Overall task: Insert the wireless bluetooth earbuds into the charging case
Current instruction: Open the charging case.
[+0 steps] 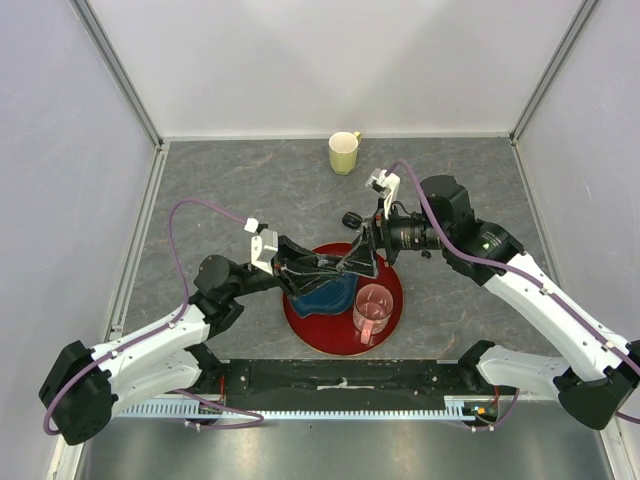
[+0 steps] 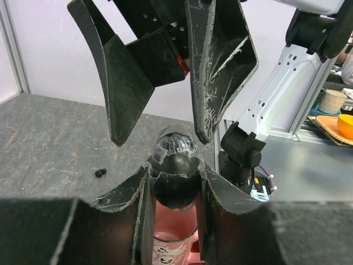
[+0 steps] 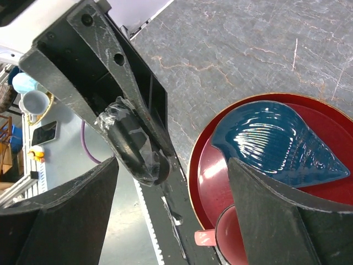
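Note:
My left gripper (image 2: pixel 175 172) is shut on a black pebble-like charging case (image 2: pixel 175 179) wrapped in clear tape, held up above the pink cup. The case looks closed. My right gripper (image 2: pixel 161 138) hangs open just over the case, one finger to each side, not touching it. In the right wrist view the case (image 3: pixel 135 150) sits between the left arm's fingers (image 3: pixel 124 88), and between those of my open right gripper (image 3: pixel 172 163), nearer its left finger. Tiny black earbuds (image 2: pixel 100 173) lie on the table beyond; from above they show as a small dark spot (image 1: pixel 351 220). Both grippers (image 1: pixel 335 268) (image 1: pixel 358 258) meet over the red plate.
A red plate (image 1: pixel 392 300) carries a blue shell-shaped dish (image 3: pixel 276 141) and a pink cup with ghost faces (image 1: pixel 373 312). A yellow-green mug (image 1: pixel 344 153) stands at the back. Grey walls close in the table on three sides.

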Controlling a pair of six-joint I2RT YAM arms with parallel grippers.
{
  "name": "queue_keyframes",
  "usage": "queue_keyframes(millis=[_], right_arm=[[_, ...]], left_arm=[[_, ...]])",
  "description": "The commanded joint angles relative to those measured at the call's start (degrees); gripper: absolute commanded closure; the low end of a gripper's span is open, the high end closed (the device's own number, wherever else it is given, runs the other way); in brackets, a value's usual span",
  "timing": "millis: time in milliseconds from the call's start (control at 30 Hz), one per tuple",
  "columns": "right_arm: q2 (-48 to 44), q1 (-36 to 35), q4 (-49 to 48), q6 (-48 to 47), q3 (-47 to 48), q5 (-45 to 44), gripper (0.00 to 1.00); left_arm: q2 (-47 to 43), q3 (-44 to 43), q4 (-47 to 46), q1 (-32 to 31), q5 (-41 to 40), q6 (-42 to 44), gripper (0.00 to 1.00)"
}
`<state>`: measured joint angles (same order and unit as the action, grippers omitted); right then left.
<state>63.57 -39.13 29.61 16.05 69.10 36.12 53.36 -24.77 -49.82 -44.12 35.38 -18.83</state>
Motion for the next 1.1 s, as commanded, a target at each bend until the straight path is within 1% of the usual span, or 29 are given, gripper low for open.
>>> queue_keyframes(millis=[0,233,500,1067], right_arm=[[-0.03,-0.15,-1.48,-1.02,-1.16,-1.84,0.13],[0.24,-0.24,-1.74,-0.85,-2.13,-4.56,0.13],[0.24,-0.15,-2.45,-1.02,-1.43,-8.17,0.12],[0.59,1.52,-4.91,0.56,-0.72,-8.96,0.11]], left_arm=[[-0.37,-2.21,-3.88,-0.18,0.04,-0.86,0.98],[-0.63,-2.03,-4.84,-0.09,0.39,-1.21,0.98],[-0.89,-1.68,-6.43,-0.18,5.22,-0.95,0.98],[-1.51,-0.36,-5.64,-0.09,7.43,-0.95,0.98]])
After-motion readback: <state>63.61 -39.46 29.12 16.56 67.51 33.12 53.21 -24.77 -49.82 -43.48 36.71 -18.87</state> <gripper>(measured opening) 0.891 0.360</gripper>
